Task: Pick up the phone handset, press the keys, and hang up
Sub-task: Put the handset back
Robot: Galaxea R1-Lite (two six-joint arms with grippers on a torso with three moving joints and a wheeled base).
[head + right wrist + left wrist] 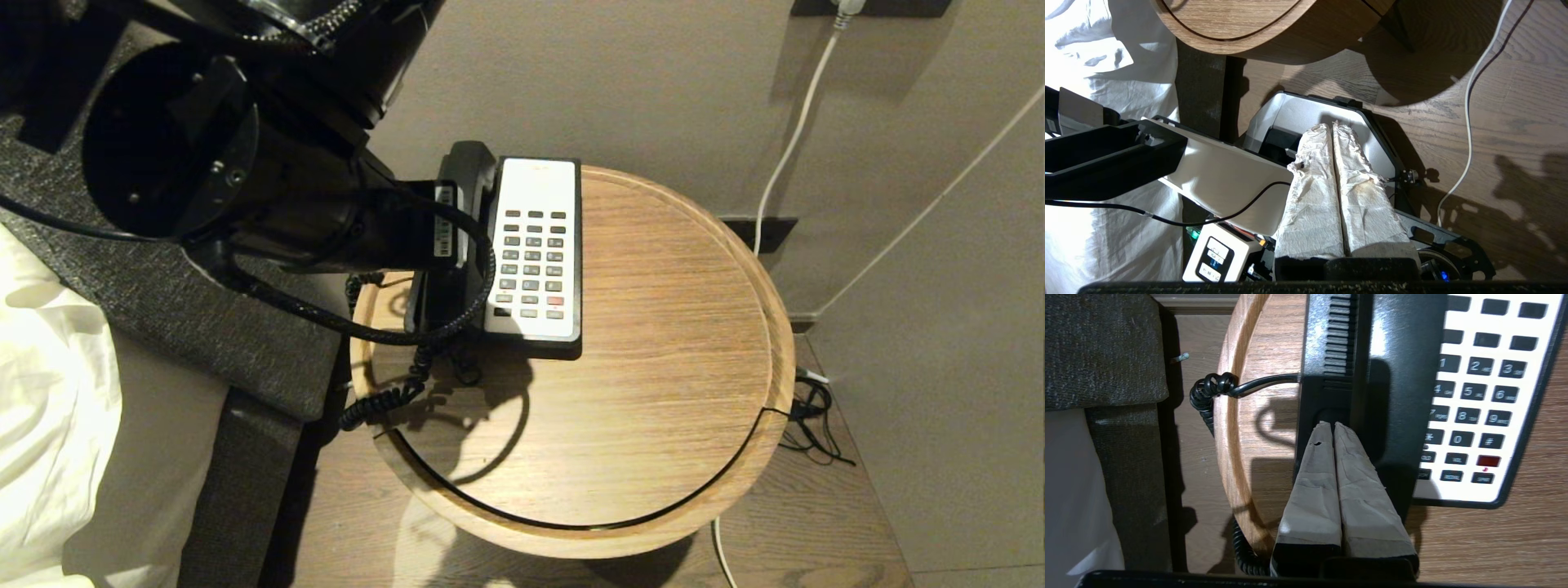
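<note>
Left claw (1334,425) closed, empty, tips over the base's black side by the handset (1396,375). Handset cradled on the worktop (653,343), left of keys (532,265). Right claw (1332,125) closed, parked low.

The handset (467,175) is a long glossy black receiver lying flat in its cradle along the left side of the phone, on the round wooden surface (653,392). Its far rounded end shows clear; the rest is largely hidden behind the arm. A black coiled cord (384,400) runs off the near end and drops over the surface's rim. Just beside the handset, the keys (532,263) sit in neat rows on a white faceplate: small dark grey rectangles (one red, near the bottom right), none pressed.
</note>
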